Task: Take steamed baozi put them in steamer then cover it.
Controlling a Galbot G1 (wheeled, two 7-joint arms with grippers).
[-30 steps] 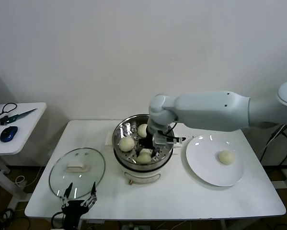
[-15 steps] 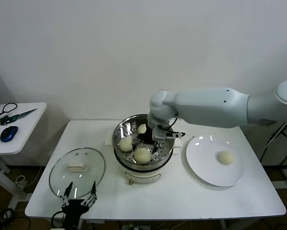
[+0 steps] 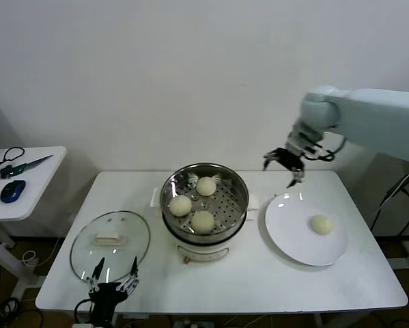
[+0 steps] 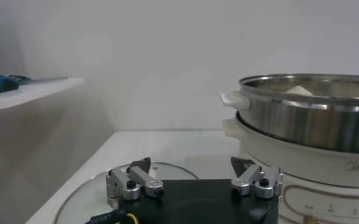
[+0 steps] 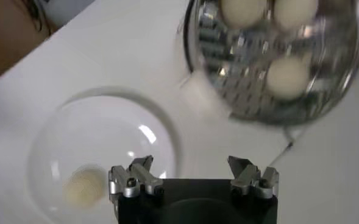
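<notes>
**Around the edges of the table**

A white table (image 3: pixel 224 287) fills the middle, a flat white plate (image 3: pixel 293 239) on its right. Off left, a side desk (image 3: pixel 26 184) carries a blue mouse (image 3: pixel 11 190) and cables (image 3: pixel 9 156).

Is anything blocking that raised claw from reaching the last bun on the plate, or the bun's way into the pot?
Nothing visible. The open right gripper hangs above the flat white plate, where the last cream-white bun lies alone. The shiny steel steamer stands uncovered; its clear glass lid lies to its left.

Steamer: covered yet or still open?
Open. The steamer shows three baozi on its tray, and the cover lies on the table beside it.
</notes>
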